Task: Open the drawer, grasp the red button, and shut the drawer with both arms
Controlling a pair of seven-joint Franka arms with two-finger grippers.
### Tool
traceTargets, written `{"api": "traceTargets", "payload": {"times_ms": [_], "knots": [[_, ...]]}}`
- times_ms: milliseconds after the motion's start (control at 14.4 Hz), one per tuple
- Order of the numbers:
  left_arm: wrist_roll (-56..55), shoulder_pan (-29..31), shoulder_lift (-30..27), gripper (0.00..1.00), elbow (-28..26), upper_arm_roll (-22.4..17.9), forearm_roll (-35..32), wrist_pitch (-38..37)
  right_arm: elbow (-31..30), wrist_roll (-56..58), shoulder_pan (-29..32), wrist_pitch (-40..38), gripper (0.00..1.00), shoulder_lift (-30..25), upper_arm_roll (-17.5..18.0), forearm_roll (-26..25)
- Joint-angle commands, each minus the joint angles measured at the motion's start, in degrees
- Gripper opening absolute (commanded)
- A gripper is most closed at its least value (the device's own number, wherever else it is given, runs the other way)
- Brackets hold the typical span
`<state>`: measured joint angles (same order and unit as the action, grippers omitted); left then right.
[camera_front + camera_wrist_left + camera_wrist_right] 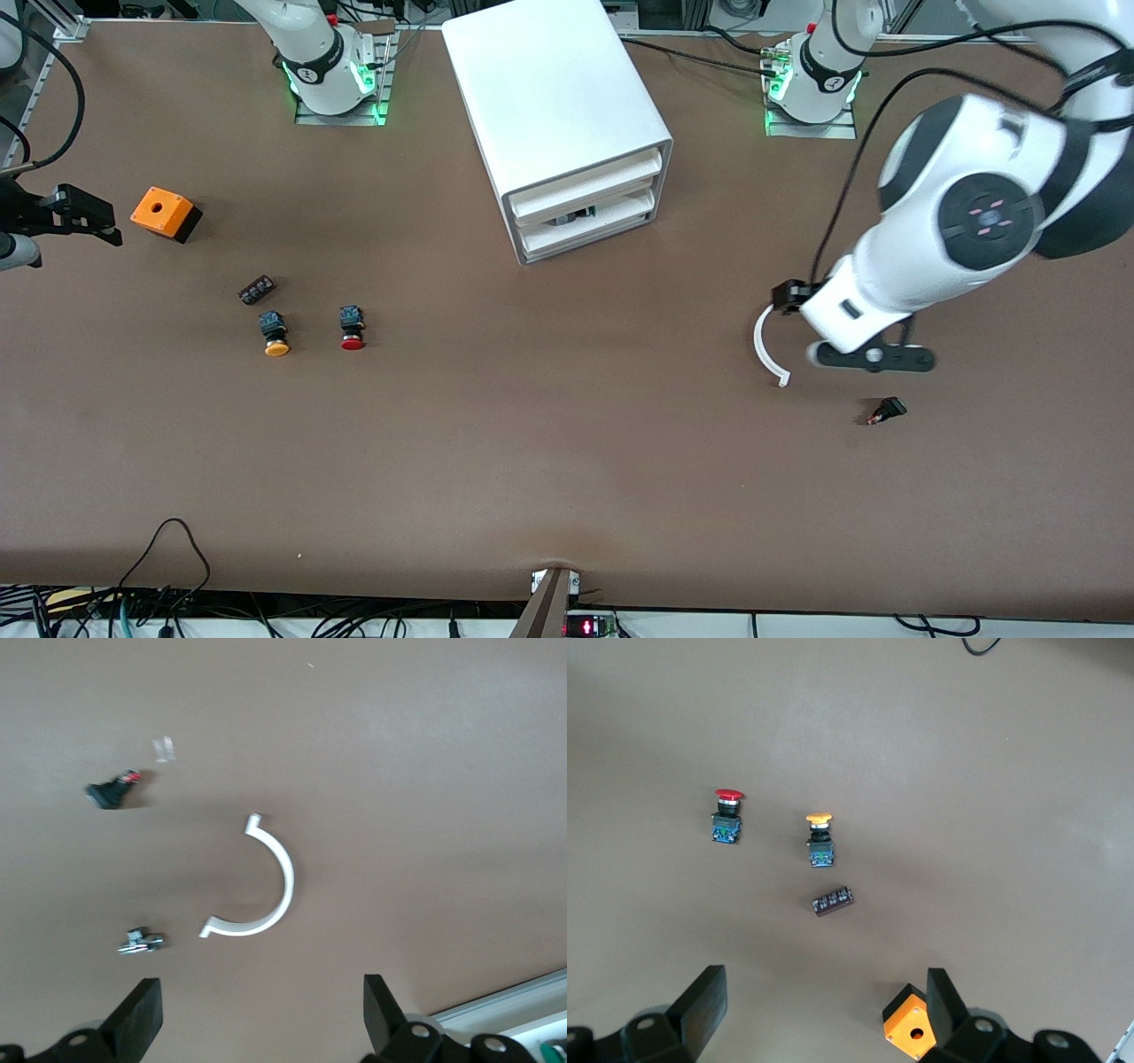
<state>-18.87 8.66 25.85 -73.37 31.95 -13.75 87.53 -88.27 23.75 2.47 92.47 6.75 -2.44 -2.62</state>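
Button (352,326) bears no readable label.

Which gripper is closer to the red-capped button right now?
Right. The right gripper hangs open at the right arm's end of the table, beside the orange box, not far from the button. The left gripper hangs open at the left arm's end, over the white curved piece.

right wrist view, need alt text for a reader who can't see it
Red-capped button and orange-capped button lie apart on a brown table, a small dark part by the orange one. The right tool hangs open above, an orange box at one fingertip.
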Motion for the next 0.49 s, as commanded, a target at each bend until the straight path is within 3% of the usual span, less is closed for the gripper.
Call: {"api": "traceTargets", "payload": {"times_ms": [0,139,416], "knots": [[4.97,3.02,-4.14,1.00,-0.90,0.39,-0.05,-1.22,-5.48,0.24,0.17,3.32,1.00,-3.66,0.16,-0.72],[11.18,3.99,-6.41,1.00,-2.03,-1.44,3.27,-1.04,-10.68,0.24,0.08,6.66,1.00,-6.92,0.16,-0.72],[14.30,-4.68,-17.83,1.00,-14.57,-18.72,12.23,4.64,-9.47,-0.02,0.17,5.27,1.00,-6.66,-0.28,0.15]]}}
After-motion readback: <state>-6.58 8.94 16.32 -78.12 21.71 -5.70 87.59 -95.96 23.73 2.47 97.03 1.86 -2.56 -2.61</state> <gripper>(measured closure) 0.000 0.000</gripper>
